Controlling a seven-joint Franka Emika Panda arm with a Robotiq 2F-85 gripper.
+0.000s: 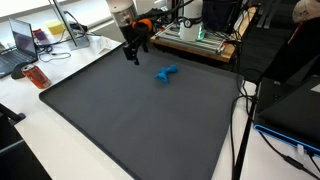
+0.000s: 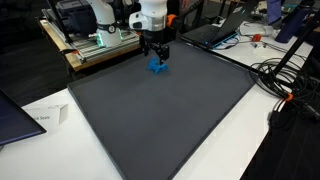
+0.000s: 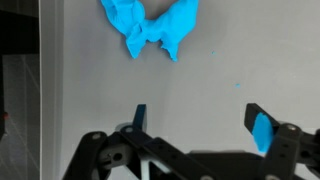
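A lump of blue dough (image 1: 166,73) lies on the dark grey mat (image 1: 140,120), towards its far side. In an exterior view the dough (image 2: 156,66) peeks out just below the fingers. My gripper (image 1: 133,52) hangs above the mat, beside the dough and apart from it. In the wrist view the dough (image 3: 150,27) lies at the top, well ahead of the gripper (image 3: 198,118). Its two fingers stand wide apart and open, with only bare mat between them. A bit of blue dough (image 3: 262,130) shows on one finger.
The mat (image 2: 170,110) rests on a white table (image 2: 250,150). Laptops (image 1: 22,45), cables and an orange object (image 1: 37,76) sit beyond one edge. A rack with equipment (image 2: 95,40) stands behind the arm. More cables (image 2: 285,90) lie off another side.
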